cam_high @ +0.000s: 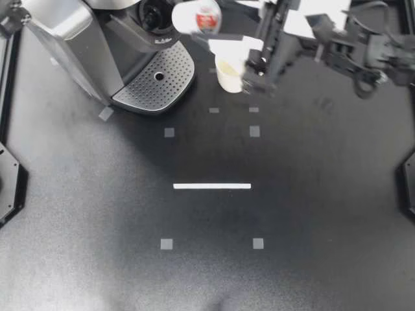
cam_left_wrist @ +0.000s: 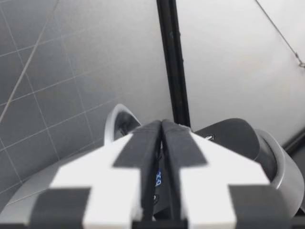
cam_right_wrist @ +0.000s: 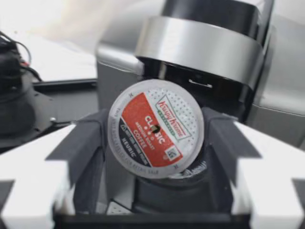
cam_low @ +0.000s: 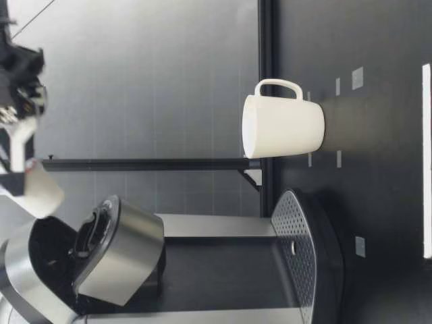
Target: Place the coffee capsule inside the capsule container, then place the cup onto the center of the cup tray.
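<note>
Two risks, I judge: my right jaws grip the capsule (cam_high: 206,18) tilted, high beside the open holder (cam_high: 153,14), so an early release could catch its rim or drop it toward the cup (cam_high: 228,74) on the table (cam_high: 292,194). My left jaws are clenched, empty.

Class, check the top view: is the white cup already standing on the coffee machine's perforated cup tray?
No, the cup stands on the table beside the cup tray, not on it.
</note>
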Controlling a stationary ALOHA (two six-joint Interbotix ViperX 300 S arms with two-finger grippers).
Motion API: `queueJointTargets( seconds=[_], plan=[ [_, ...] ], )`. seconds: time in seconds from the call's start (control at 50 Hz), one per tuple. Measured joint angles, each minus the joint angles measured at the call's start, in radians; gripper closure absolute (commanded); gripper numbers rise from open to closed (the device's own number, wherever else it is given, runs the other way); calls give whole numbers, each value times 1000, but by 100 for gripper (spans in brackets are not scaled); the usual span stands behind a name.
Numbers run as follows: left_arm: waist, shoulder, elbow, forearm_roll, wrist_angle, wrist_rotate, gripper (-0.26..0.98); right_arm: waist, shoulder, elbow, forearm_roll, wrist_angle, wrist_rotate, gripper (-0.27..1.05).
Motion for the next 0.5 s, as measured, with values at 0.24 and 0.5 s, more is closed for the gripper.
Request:
queueJointTargets(
  seconds=[0.24, 0.5],
  plan=[
    [0, -3, 0, 0, -2, 2, 57, -18, 72, -54, -5, 0, -6, 21],
    [2, -3, 0, 0, 0, 3, 57, -20, 123, -100, -12, 6, -17, 21]
  ],
)
